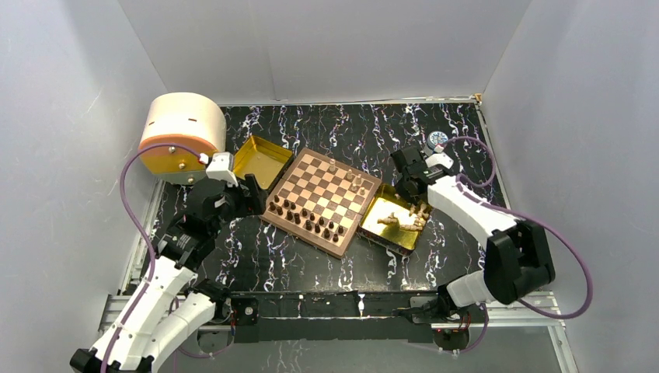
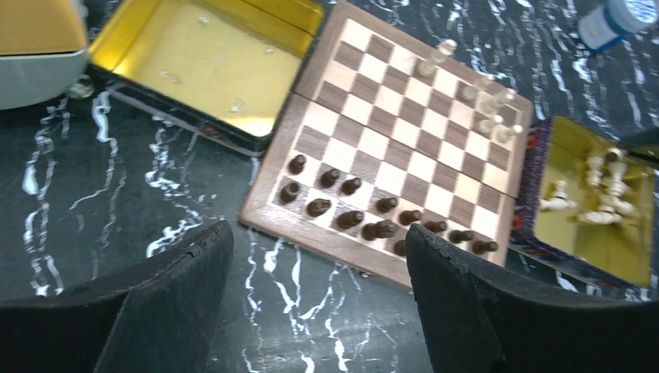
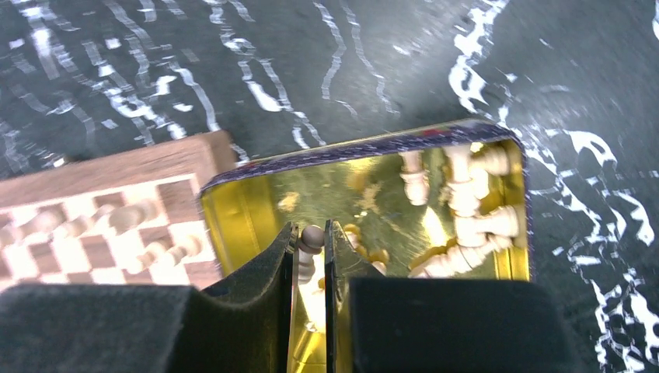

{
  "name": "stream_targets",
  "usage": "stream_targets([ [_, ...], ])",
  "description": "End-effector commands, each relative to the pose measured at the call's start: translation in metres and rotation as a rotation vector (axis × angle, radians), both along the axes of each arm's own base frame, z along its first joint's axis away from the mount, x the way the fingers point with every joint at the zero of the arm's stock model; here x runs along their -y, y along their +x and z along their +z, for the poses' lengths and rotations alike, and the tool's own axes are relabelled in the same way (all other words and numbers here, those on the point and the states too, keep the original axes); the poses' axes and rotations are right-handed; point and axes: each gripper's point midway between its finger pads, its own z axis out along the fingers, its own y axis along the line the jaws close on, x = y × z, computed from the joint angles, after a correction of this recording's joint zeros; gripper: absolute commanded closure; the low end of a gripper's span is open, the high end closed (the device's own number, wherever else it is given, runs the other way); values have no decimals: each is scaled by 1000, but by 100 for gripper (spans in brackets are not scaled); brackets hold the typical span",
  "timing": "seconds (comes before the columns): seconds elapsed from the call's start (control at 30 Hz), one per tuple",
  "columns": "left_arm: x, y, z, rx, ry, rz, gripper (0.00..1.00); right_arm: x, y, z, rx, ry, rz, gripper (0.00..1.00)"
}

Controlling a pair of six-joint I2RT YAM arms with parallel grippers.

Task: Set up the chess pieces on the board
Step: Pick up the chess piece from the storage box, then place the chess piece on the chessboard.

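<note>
The chessboard (image 1: 322,200) lies mid-table, also in the left wrist view (image 2: 404,148). Several dark brown pieces (image 2: 351,217) stand in its near rows. A few light tan pieces (image 2: 489,105) stand at its far right side. My right gripper (image 3: 311,237) is shut on a light tan pawn (image 3: 312,235) and holds it over a gold tray (image 3: 256,198) with several loose tan pieces (image 3: 466,217). That tray also shows in the top view (image 1: 396,221). My left gripper (image 2: 319,256) is open and empty, just off the board's near left edge.
An empty gold tray (image 1: 260,159) sits left of the board. A round cream and orange container (image 1: 180,132) stands at the back left. A small tub stands at the back right. White walls close in the table.
</note>
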Motion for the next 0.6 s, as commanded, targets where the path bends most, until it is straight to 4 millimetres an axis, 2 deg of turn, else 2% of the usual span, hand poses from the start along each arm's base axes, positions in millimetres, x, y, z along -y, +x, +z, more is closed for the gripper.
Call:
stream_targets([
  [0.0,34,0,28,-14,-142,-110,23,-21,24,45,196,16,255,100],
  [0.2,84,5,42,-78,-316,-279,29,-72,19,93,293,253,453,100],
  [0.4,123,40,41,-32,-428,-362,32,-120,10,117,278,522,521,100],
  [0.57,154,55,48,23,-422,-403,32,-147,10,131,291,625,553,100],
])
